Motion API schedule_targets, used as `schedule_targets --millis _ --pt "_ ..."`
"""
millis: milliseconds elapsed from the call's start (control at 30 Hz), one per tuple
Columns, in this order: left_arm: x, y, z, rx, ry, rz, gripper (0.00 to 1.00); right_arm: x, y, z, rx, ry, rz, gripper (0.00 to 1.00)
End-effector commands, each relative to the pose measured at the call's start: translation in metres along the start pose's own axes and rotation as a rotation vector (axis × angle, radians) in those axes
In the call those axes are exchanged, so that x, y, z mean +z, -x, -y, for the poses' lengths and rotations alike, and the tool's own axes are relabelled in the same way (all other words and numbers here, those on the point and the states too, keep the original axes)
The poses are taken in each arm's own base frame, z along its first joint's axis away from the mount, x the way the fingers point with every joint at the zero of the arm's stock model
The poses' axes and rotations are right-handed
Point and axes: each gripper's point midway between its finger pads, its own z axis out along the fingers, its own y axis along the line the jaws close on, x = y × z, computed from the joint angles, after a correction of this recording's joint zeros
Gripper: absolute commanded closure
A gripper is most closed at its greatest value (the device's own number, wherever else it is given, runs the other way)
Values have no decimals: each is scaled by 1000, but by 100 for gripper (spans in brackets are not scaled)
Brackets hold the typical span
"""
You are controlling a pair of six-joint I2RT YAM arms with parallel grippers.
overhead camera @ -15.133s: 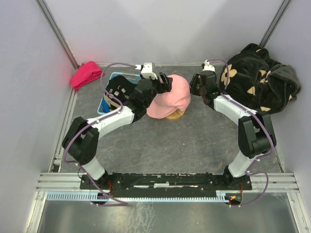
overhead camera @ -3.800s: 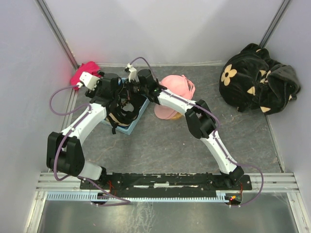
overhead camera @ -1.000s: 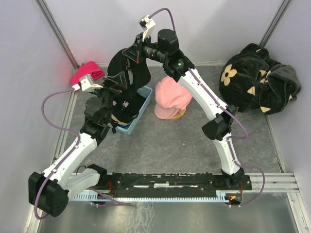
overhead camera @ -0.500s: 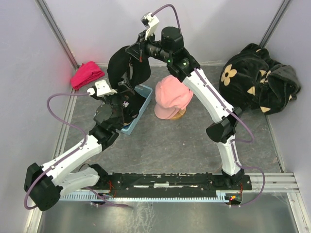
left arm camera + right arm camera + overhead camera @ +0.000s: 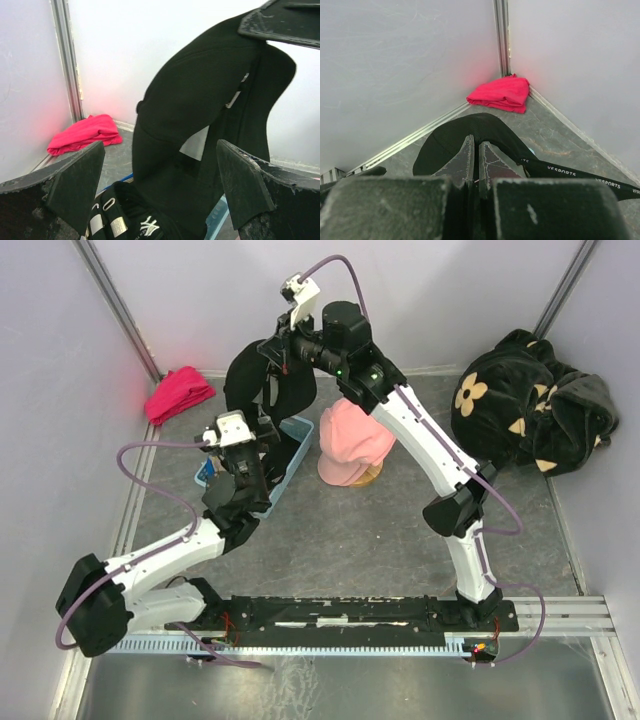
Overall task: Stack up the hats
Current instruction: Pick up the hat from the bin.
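Right gripper [image 5: 475, 150] pinched tight on black cap [image 5: 268, 390], which hangs above blue bin [image 5: 293, 452] — left gripper [image 5: 159, 150] spread wide, empty. Pink cap [image 5: 355, 435] beside bin.

This looks like a robot laboratory cell: plain white walls [image 5: 400, 300], aluminium frame posts [image 5: 115, 305], a grey table [image 5: 350, 530].

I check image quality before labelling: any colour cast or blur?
Top external view: the folded red-pink cloth tints the pale wall beside it pink. Left wrist view: same tint. Right wrist view: the right gripper, shut on the black fabric cap, looks soft.
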Motion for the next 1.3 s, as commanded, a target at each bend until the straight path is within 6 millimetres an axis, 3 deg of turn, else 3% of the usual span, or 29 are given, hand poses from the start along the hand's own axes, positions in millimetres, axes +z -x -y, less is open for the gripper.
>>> schedule_targets --millis 0,233,633,1033,1267 --pt "-3 20 0 59 13 73 1 -24 55 -23 -71 1 119 99" --pt "1 22 3 142 75 79 0 -30 55 -32 -76 -2 108 99" --pt "-2 22 -17 257 201 88 6 -40 56 -35 -88 -10 96 99" --pt "0 30 -20 251 204 125 34 -48 54 -35 -90 -16 88 99" --pt "1 45 -28 193 209 151 68 -51 54 -38 -86 -7 88 99"
